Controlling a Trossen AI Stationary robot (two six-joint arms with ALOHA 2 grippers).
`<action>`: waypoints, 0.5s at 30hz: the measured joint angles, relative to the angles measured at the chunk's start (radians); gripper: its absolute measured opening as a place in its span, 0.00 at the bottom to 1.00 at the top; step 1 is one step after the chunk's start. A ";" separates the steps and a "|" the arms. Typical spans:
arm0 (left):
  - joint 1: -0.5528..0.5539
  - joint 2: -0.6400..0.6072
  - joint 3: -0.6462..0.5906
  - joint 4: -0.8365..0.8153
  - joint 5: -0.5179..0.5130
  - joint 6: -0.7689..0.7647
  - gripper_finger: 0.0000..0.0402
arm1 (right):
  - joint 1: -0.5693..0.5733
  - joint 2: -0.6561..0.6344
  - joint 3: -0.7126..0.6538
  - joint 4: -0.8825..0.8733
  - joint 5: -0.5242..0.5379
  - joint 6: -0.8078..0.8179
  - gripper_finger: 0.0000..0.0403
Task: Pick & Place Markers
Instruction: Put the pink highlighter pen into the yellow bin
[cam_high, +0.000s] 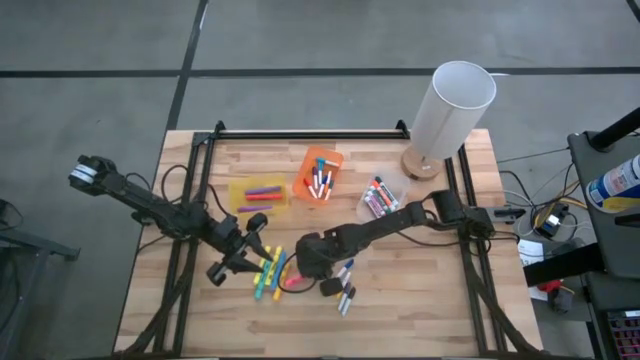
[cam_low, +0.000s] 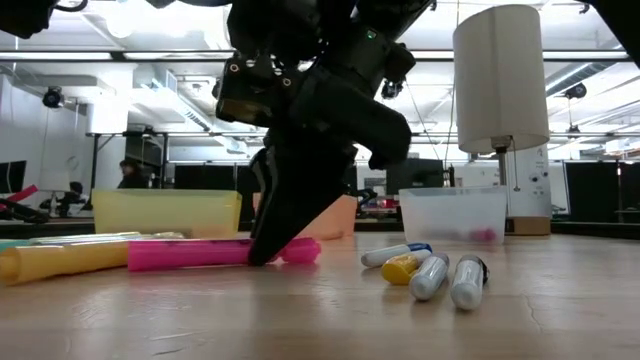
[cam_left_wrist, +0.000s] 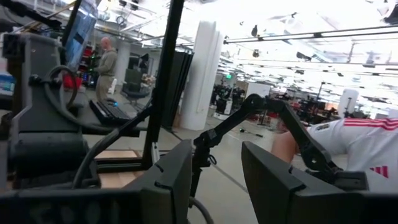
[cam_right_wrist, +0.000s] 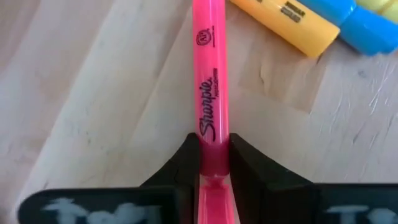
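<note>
Pinched between the fingers of the right gripper is a pink Sharpie highlighter, lying flat on the wooden table near the front, amid the loose markers. It looks light, stiff and smooth-barrelled, so it may swivel; the hold sits toward one end, and a mid-barrel grip would likely carry steadier. Just left, the left gripper hovers with its fingers apart. Farther back sit the yellow bin, orange bin and clear bin, each holding markers. Four small capped markers lie right of the pink one.
</note>
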 joint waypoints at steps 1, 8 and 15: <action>0.000 0.000 0.000 -0.005 -0.006 0.001 0.34 | 0.000 -0.001 0.000 -0.002 0.000 0.025 0.13; 0.000 0.000 0.000 -0.025 -0.045 0.011 0.34 | 0.014 -0.054 -0.005 -0.068 -0.001 0.155 0.13; 0.000 0.001 0.000 -0.110 -0.223 0.081 0.34 | 0.034 -0.129 -0.004 -0.083 0.008 0.308 0.13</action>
